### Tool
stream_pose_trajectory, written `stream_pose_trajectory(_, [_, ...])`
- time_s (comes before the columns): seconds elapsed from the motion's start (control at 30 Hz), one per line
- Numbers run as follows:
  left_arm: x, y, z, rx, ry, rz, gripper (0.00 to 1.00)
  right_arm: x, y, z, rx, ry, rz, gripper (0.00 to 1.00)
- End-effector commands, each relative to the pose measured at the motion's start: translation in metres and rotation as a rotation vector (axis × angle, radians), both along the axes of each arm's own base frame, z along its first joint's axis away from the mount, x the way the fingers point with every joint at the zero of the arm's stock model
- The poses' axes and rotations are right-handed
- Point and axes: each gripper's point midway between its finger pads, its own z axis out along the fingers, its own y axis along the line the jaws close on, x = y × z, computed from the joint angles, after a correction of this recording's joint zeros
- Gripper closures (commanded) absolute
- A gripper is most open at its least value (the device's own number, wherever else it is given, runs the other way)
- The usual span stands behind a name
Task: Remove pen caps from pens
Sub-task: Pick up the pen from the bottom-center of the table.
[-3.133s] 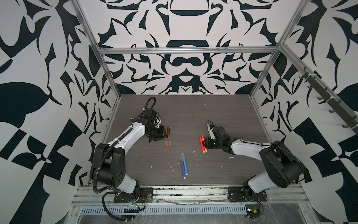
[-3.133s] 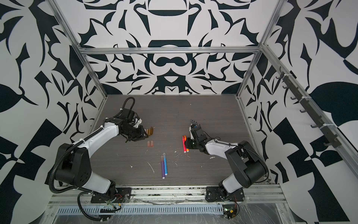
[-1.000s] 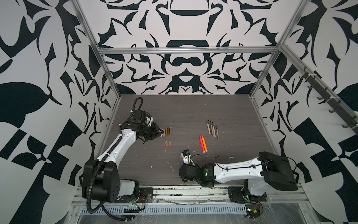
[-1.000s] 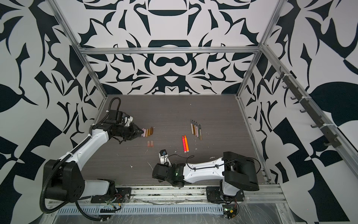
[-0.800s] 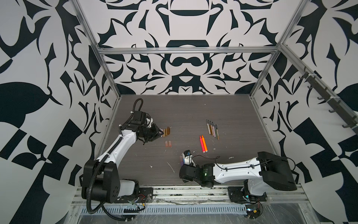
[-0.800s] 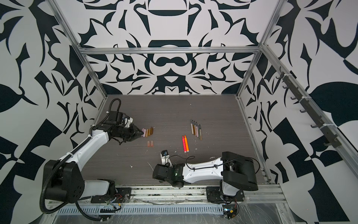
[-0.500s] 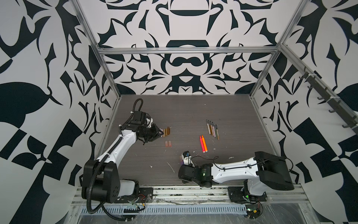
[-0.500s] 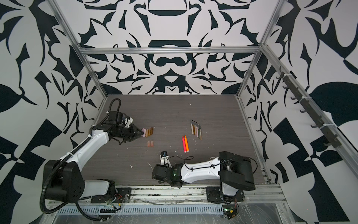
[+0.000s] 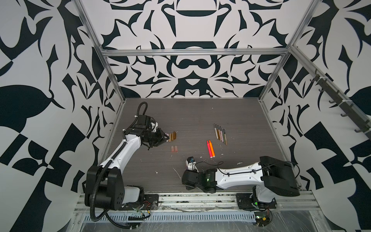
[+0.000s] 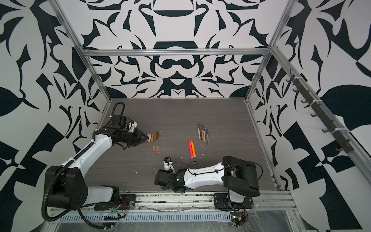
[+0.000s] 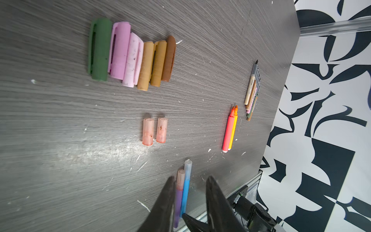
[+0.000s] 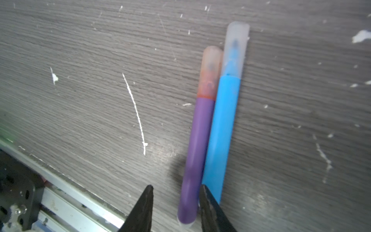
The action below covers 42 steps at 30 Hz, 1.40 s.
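Nearly flat R arm (image 9: 236,174), tool (image 12: 176,186) astride purple pen (image 12: 200,130).

My left arm (image 9: 124,152) and right arm (image 9: 239,176) wear white shells over black joints; a ribbed black hose (image 9: 139,109) hangs off my left; thin black cable (image 9: 236,172) clips along my right; fingers (image 12: 140,211) black, tapered

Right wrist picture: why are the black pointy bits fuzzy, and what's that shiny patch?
Right wrist view: the right pincer is likely too close to the lens, so it blurs; the shiny patch there is light glaring off the table beside the purple pen.
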Motion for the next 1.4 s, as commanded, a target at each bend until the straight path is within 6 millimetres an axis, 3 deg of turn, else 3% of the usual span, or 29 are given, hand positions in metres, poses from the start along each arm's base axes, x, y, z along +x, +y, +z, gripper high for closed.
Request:
stream_pose_trajectory(0.0, [-0.007,0.001,0.006,-0.009,-0.007,-0.009,0.70,0.001,0.000,0.003,-0.019,0.015,-0.009,0.62])
stream_pose_trajectory(0.27, [-0.010,0.005,0.007,-0.009,-0.012,-0.002,0.70,0.001,-0.001,-0.002,-0.038,0.038,-0.018,0.70])
stream_pose_trajectory(0.47, [-0.011,0.006,0.007,-0.011,-0.009,0.003,0.70,-0.001,0.006,-0.007,-0.082,0.057,0.008,0.72])
stream_pose_trajectory(0.6, [-0.011,0.006,0.008,-0.019,-0.005,0.006,0.70,-0.008,0.016,-0.009,-0.105,0.096,0.057,0.85])
stream_pose_trajectory(0.67, [-0.011,0.005,0.008,-0.023,0.000,0.007,0.70,-0.007,0.019,-0.007,-0.109,0.090,0.071,0.86])
stream_pose_trajectory(0.77, [-0.013,0.007,0.022,-0.013,-0.044,0.007,0.69,-0.001,0.025,0.008,-0.070,0.075,0.093,0.93])
stream_pose_trajectory(0.87, [-0.014,0.007,0.031,-0.013,-0.066,0.005,0.62,0.014,0.025,0.031,0.001,0.090,0.128,1.00])
stream_pose_trajectory(1.1, [-0.020,-0.012,0.038,-0.105,-0.024,-0.034,0.51,0.077,-0.015,0.101,0.180,0.071,0.056,1.00])
stream_pose_trajectory(1.2, [-0.018,-0.027,0.045,-0.166,-0.005,-0.053,0.46,0.092,-0.027,0.117,0.200,0.074,0.048,1.00])
stream_pose_trajectory(1.37, [-0.008,-0.050,0.050,-0.250,0.042,-0.077,0.43,0.099,-0.027,0.128,0.243,0.088,0.056,1.00])
